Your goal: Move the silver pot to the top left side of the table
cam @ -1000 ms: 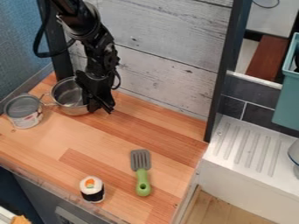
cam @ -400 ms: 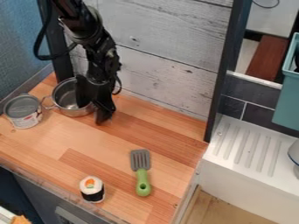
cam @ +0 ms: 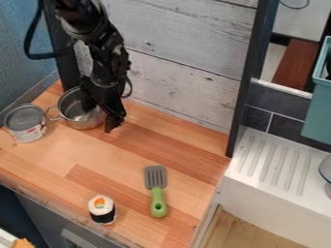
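1. Straddling, apparently, the silver pot's [cam: 75, 116] right rim, the hand [cam: 99, 118] has its fingers apart.
2. The pot stands at the worktop's [cam: 155, 140] upper left, beside the can [cam: 26, 127].
3. Uneven closure could tilt the pot; excessive leftward travel could displace the can.

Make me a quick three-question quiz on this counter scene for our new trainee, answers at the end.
1. True or false: in the picture, the silver pot stands to the right of the tin can.
2. What colour is the handle of the spatula? a) red b) green c) blue
3. Fill in: the band around the toy sushi roll is ___.

Key: 1 true; 2 b; 3 black
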Controlling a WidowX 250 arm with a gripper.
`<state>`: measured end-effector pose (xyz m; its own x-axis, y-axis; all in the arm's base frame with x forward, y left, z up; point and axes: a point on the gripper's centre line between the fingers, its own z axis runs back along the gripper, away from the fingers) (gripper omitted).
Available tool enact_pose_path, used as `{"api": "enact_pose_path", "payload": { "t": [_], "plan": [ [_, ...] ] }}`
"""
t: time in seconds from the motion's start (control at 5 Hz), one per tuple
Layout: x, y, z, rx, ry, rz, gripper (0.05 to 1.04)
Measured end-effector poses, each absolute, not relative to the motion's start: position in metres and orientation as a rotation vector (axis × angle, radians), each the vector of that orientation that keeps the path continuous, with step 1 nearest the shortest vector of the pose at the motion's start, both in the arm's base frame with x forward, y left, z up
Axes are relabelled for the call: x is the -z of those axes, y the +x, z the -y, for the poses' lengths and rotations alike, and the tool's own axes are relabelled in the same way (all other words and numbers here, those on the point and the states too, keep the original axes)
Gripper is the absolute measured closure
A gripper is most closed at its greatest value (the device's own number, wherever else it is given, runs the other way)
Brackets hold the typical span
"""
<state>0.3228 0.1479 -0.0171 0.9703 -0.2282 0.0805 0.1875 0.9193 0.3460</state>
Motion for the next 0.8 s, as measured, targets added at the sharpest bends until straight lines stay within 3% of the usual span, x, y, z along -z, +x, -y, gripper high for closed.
{"api": "enact_pose_path", "payload": {
  "t": [0.4, 0.8],
  "plan": [
    [-0.029, 0.308, -0.143, 0.225, 0.389, 0.206, 0.084],
    [-0.031, 0.308, -0.143, 0.223, 0.391, 0.214, 0.084]
  ]
}}
